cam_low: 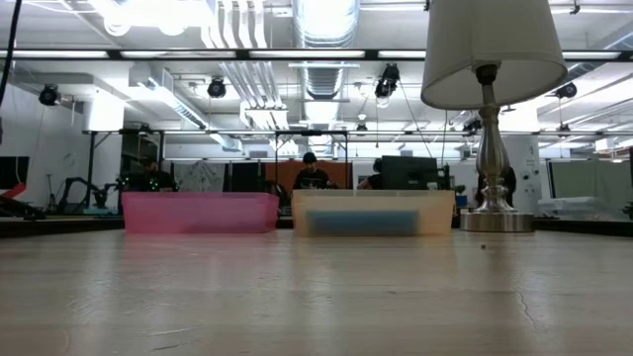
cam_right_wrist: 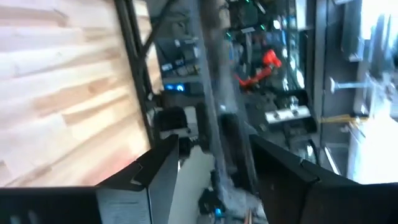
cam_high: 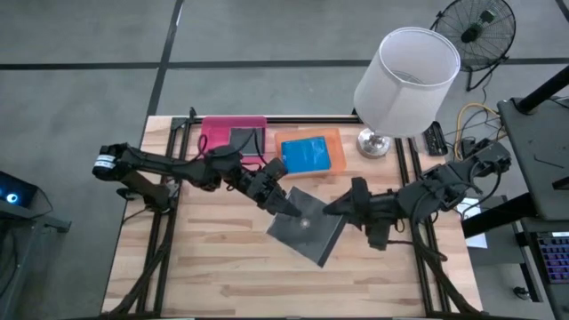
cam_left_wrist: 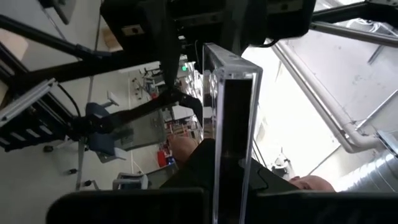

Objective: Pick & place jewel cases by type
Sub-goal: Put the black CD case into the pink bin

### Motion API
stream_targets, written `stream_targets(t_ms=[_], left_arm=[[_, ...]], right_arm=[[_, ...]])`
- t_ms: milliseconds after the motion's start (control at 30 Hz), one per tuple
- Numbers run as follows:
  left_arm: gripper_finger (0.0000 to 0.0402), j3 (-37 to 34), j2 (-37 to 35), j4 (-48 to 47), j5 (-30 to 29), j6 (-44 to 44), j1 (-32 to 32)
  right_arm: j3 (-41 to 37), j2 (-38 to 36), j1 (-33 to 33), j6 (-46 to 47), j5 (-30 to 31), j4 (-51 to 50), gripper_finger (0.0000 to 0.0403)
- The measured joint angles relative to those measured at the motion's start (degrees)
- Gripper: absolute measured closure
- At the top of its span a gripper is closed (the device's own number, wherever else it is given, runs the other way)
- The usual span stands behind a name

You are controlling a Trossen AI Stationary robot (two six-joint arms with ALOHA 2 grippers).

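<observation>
A dark glossy square jewel case (cam_high: 309, 229) hangs over the table's middle. It shows edge-on in the left wrist view (cam_left_wrist: 231, 124) and as a thin edge in the right wrist view (cam_right_wrist: 219, 134). My left gripper (cam_high: 286, 204) is shut on its left corner. My right gripper (cam_high: 340, 207) is open, with one finger on either side of the case's right corner. Another dark case (cam_high: 242, 140) lies in the pink tray (cam_high: 213, 129). Blue cases (cam_high: 307, 153) lie in the orange tray (cam_high: 333, 142). The low view shows neither gripper nor the held case. My left gripper pinches the dark case between its two fingers at the corner nearest the pink tray (cam_high: 291, 209), reaching in from the table's left. The case's clear-edged side (cam_left_wrist: 233, 93) juts out past the fingers. It is lifted clear of the table and tilted.
A lamp with a white shade (cam_high: 404, 80) stands at the far right, its base (cam_high: 373, 142) beside the orange tray. In the low view the pink tray (cam_low: 198, 213), the orange tray (cam_low: 374, 213) and the lamp (cam_low: 490, 109) line the far edge. Bare wood lies nearer (cam_high: 231, 267).
</observation>
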Motion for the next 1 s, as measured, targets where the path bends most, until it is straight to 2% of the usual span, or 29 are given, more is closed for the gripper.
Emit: stream_targets(t_ms=[367, 600, 833, 1000], left_arm=[[0.0401, 0.0, -0.1, -0.5, 1.6, 2.3, 4.3], [0.0401, 0.1, -0.3, -1.2, 4.2, 3.6, 7.7], [0.0401, 0.0, -2.6, -7.9, 6.3, 7.2, 10.5], [0.0401, 0.0, -4.8, -9.1, 8.7, 8.8, 12.9]], right_arm=[[0.0, -4.5, 0.0, 6.5, 9.5, 0.4, 0.0218], [-0.1, -7.1, 0.0, 9.3, 15.4, -3.6, 0.0218], [0.0, -9.2, 0.0, 14.4, 19.7, -7.0, 0.0220], [0.0, -10.8, 0.0, 16.6, 22.7, -8.8, 0.0220]])
